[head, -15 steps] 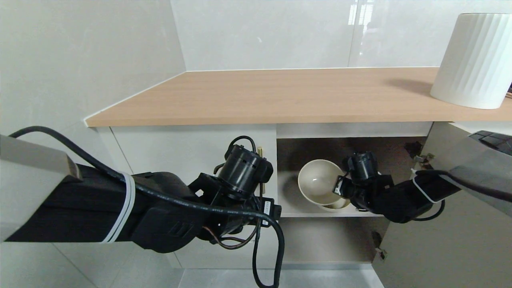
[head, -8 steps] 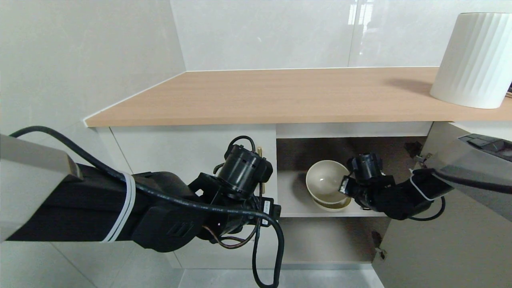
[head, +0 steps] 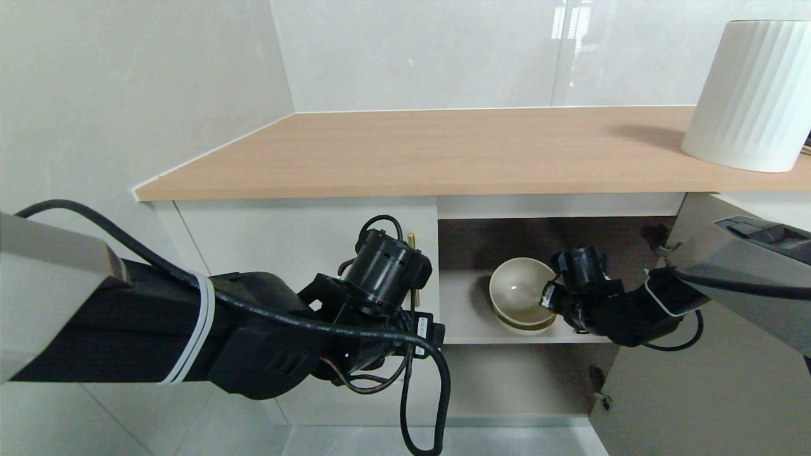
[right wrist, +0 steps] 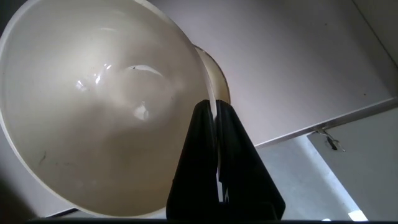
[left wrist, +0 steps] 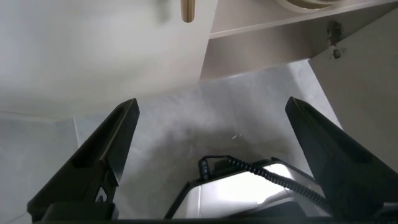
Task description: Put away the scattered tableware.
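Hanging nearer than the shelf (head: 461,311) and to its left, the left gripper (left wrist: 211,106) has its fingers spread wide, with nothing between them. Over the shelf, the right gripper (right wrist: 216,111) pinches the rim of a tilted cream bowl (head: 516,288), held just above a second bowl (head: 527,325) that rests on the shelf.

Head camera high, facing cabinet (head: 285,240); right wrist close on shared bowl (right wrist: 99,106).

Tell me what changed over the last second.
The right hand, shut on the rim of the bowl, carried it deeper into the cupboard and lower, toward the second bowl on the shelf. It still grips. The left hand and worktop stayed put.
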You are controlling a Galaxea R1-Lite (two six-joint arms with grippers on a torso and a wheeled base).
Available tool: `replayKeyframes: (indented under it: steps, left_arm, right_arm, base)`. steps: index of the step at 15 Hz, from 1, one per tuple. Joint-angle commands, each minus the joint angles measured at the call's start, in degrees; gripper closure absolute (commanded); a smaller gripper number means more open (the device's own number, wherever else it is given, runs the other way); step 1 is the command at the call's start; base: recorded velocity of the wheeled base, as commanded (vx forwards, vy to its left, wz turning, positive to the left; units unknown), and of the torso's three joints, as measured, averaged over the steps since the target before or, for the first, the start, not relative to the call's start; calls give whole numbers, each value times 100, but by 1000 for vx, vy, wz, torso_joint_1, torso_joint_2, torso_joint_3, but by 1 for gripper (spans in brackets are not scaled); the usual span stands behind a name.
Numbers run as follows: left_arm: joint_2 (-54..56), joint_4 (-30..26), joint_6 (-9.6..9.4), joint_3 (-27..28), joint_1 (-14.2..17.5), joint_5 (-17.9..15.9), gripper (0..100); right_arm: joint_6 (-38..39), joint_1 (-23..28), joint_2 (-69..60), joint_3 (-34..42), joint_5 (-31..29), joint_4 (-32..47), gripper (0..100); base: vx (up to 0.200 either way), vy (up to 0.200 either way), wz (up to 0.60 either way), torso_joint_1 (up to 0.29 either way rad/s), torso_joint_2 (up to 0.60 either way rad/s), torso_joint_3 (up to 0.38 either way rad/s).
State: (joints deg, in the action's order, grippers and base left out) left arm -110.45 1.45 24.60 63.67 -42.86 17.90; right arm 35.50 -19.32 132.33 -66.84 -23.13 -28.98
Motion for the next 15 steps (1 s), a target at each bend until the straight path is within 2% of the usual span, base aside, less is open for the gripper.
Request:
replayKeyframes:
  steps: [1, 15]
  left_arm:
    - [-21, 4, 10, 5, 6, 3, 0]
    - [6, 4, 10, 5, 41, 3, 0]
  right_arm:
    - [1, -1, 47, -4, 1, -3, 100]
    - [1, 34, 83, -66, -43, 173, 100]
  base:
    - [0, 0, 0, 0, 0, 0]
    - [0, 0, 0, 0, 0, 0]
